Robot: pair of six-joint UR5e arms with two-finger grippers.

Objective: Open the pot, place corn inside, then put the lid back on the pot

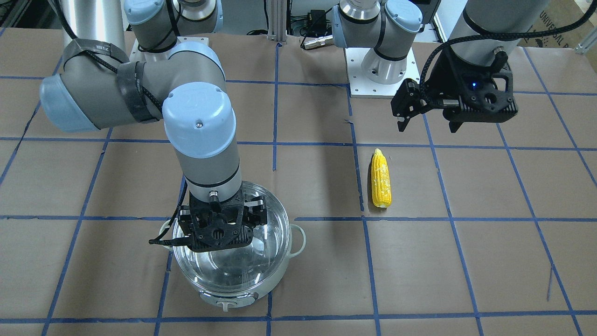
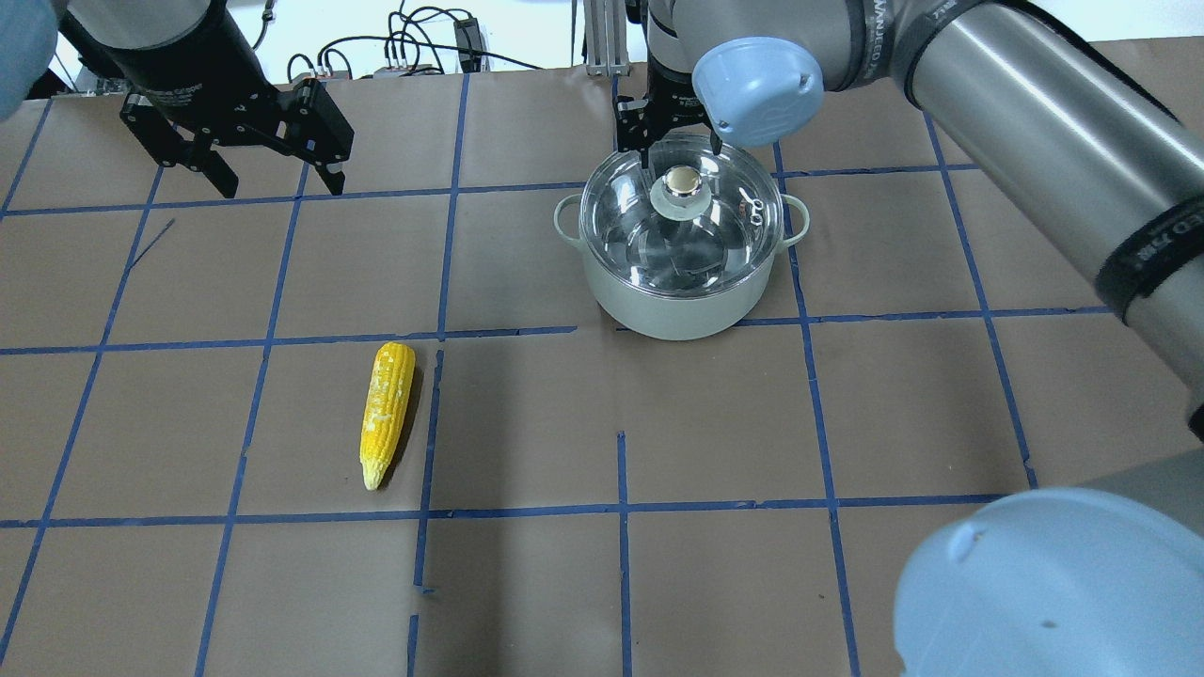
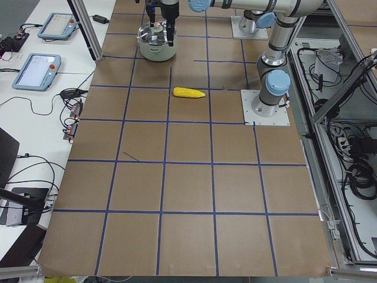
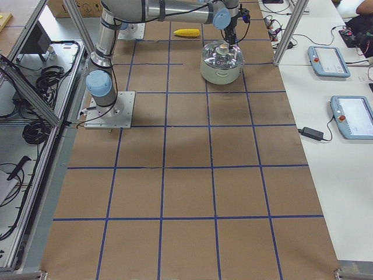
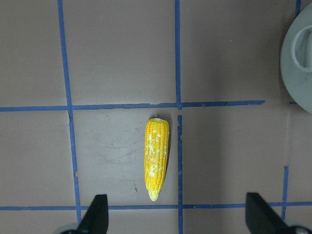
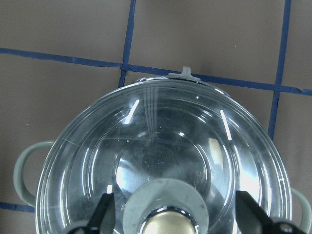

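I am working on the first step, which is getting the lid off. The lid (image 2: 724, 235) is sitting shut on the pot (image 2: 673, 310). The pot is standing on the table (image 2: 527, 423), on the right arm's side.

I am holding the right gripper (image 2: 682, 155) over the lid's knob (image 2: 684, 181). Its two fingers are spread wide, one on each side of the knob, and they are not touching it. So this gripper is holding nothing.

The corn (image 2: 387, 411) is lying flat on the table, well apart from the pot, on the left arm's side. The left gripper (image 2: 277, 172) is hanging in the air near the corn and not touching it. Its fingers are wide open too, and it is empty.

Next, I think the right gripper needs to go down until its fingers are level with the knob. Then it needs to squeeze shut and lift straight up. The glass lid looks slippery, so the grip must be snug and in the middle. After that, the left gripper can go for the corn.
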